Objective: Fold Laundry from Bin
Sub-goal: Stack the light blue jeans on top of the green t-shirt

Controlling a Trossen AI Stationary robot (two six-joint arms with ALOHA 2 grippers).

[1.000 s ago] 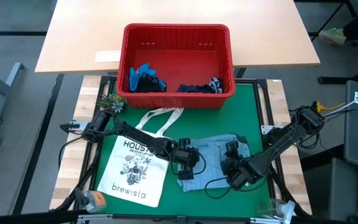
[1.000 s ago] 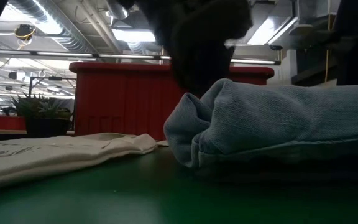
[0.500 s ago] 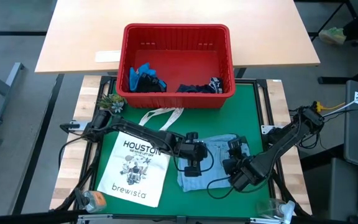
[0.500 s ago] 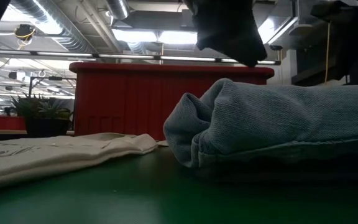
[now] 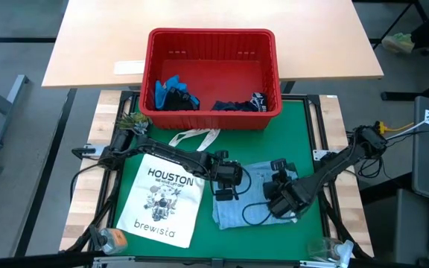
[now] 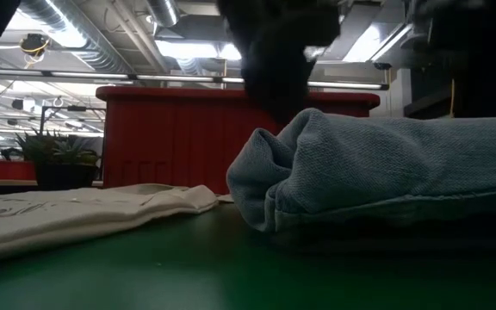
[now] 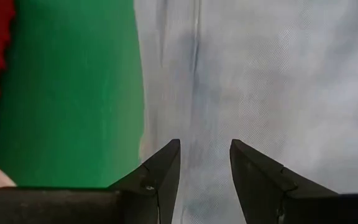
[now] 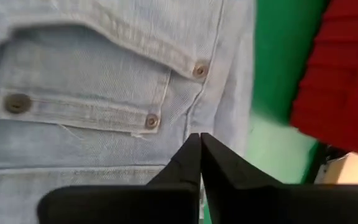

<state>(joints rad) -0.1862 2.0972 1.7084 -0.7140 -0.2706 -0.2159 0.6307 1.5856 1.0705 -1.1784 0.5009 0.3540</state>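
Observation:
A pair of light blue denim jeans (image 5: 250, 202) lies folded on the green mat, and shows in the low view as a rounded bundle (image 6: 386, 172). My left gripper (image 5: 227, 187) hovers over its left part, open, with denim (image 7: 278, 74) beyond the fingers (image 7: 204, 152). My right gripper (image 5: 277, 176) is shut (image 8: 200, 140) above the jeans' buttoned pocket (image 8: 86, 99). The red bin (image 5: 211, 33) stands at the mat's far edge. A bright blue garment (image 5: 171, 91) and a dark navy one (image 5: 240, 104) lie in it.
A white printed tote bag (image 5: 159, 197) lies flat on the mat's left part, its handles toward the bin. A small plant (image 5: 132, 120) stands near the bin's left corner. Small objects sit at the near edge (image 5: 114, 238) (image 5: 334, 249). Bare green mat lies between jeans and bin.
My left gripper has risen a little over the jeans and drifted toward the far edge. My right gripper has shifted slightly up and toward the far edge. The jeans have stayed where they were.

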